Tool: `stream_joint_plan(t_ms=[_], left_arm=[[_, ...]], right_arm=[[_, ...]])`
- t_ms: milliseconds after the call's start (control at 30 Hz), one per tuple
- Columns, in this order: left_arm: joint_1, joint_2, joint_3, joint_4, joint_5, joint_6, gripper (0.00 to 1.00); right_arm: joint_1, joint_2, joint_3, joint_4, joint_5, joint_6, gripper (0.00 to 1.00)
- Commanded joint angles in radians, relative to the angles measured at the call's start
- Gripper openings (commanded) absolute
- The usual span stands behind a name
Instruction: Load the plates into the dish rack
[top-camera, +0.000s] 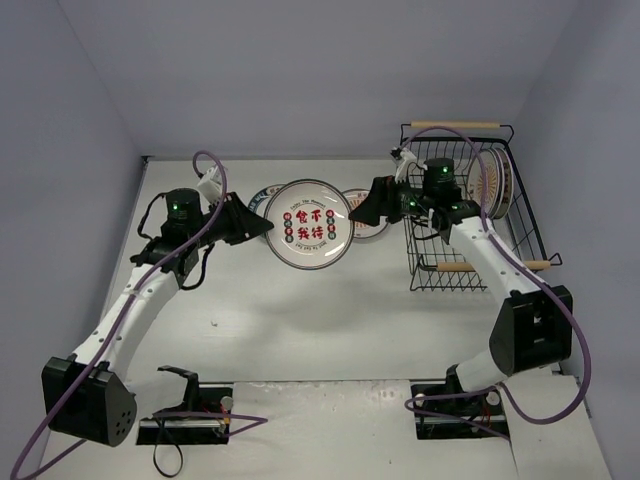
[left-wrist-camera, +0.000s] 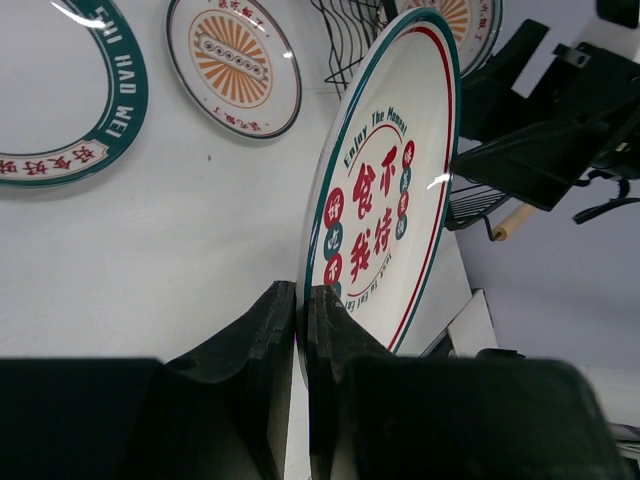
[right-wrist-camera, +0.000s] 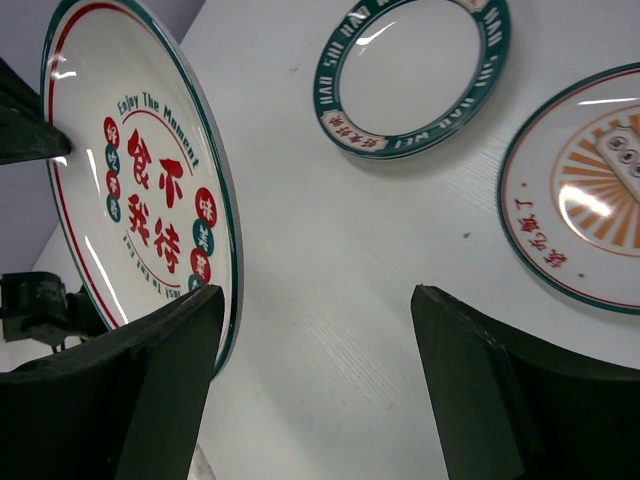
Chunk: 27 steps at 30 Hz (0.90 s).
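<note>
left gripper pinching red-character plate by rim farthest from dish rack | right gripper wide, nearer rack, at plate's rack-side rim, not gripping

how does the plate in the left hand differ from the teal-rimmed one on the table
The held plate is tilted up, pinched in the left hand; the teal-rimmed plate lies flat. The held plate's centre bears red characters; the teal-rimmed plate's is plain white. Both are round.
</note>
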Motion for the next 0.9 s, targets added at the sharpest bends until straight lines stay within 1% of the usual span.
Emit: stream_joint_plan(t_ms=[0, 133, 200, 233, 300, 333, 433, 467, 500, 533, 567, 600, 633, 700, 733, 767, 800, 833, 867], left_arm=[[0.002, -0.032, 0.079, 0.179, 0.071, -0.062, 0.00], [0.002, -0.030, 0.075, 0.227, 0.084, -0.086, 0.00], [0.001, -0.024, 0.078, 0.228, 0.084, -0.088, 0.00], [0.000, -0.021, 0.081, 0.227, 0.085, -0.085, 0.00], [0.000, -0.019, 0.079, 0.227, 0.082, -0.080, 0.00], [0.000, -0.018, 0.081, 0.227, 0.082, -0.079, 0.00], [-0.001, -0.007, 0.085, 0.196, 0.061, -0.062, 0.00], [-0.001, -0.004, 0.088, 0.156, 0.038, -0.038, 0.09], [-0.003, 0.001, 0.090, 0.135, 0.023, -0.024, 0.29], [-0.003, 0.004, 0.093, 0.116, 0.007, -0.007, 0.38], [-0.003, 0.005, 0.101, 0.039, -0.014, 0.028, 0.46], [-0.004, 0.007, 0.107, 0.011, -0.066, 0.044, 0.53], [-0.003, 0.008, 0.110, -0.020, -0.092, 0.064, 0.62], [-0.003, 0.016, 0.133, -0.124, -0.197, 0.119, 0.67], [-0.004, 0.020, 0.144, -0.167, -0.241, 0.136, 0.71], [-0.004, 0.027, 0.153, -0.250, -0.285, 0.165, 0.73], [-0.003, 0.040, 0.174, -0.287, -0.325, 0.182, 0.73], [-0.003, 0.048, 0.184, -0.327, -0.397, 0.196, 0.74], [-0.004, 0.057, 0.191, -0.395, -0.433, 0.216, 0.74]], right_arm=[[0.029, 0.017, 0.048, 0.126, -0.128, 0.030, 0.77], [0.068, 0.048, 0.058, 0.149, -0.156, 0.042, 0.74], [0.077, 0.057, 0.062, 0.168, -0.170, 0.051, 0.68], [0.084, 0.057, 0.060, 0.175, -0.171, 0.059, 0.57], [0.088, 0.057, 0.065, 0.185, -0.168, 0.062, 0.39], [0.086, 0.057, 0.068, 0.185, -0.167, 0.062, 0.22], [0.088, 0.053, 0.091, 0.162, -0.136, 0.039, 0.00], [0.086, 0.051, 0.109, 0.142, -0.125, 0.023, 0.00], [0.083, 0.049, 0.121, 0.128, -0.092, 0.013, 0.00], [0.083, 0.046, 0.137, 0.107, -0.070, 0.000, 0.00], [0.078, 0.043, 0.170, 0.064, -0.040, -0.034, 0.00], [0.077, 0.037, 0.186, 0.044, 0.036, -0.050, 0.00], [0.074, 0.034, 0.203, 0.024, 0.084, -0.065, 0.00], [0.057, 0.019, 0.258, -0.045, 0.189, -0.111, 0.00], [0.046, 0.014, 0.275, -0.062, 0.303, -0.125, 0.00], [0.039, 0.007, 0.292, -0.091, 0.360, -0.140, 0.00], [0.023, -0.004, 0.324, -0.104, 0.419, -0.172, 0.00], [0.019, -0.009, 0.339, -0.117, 0.566, -0.189, 0.00], [0.014, -0.010, 0.353, -0.139, 0.639, -0.197, 0.00]])
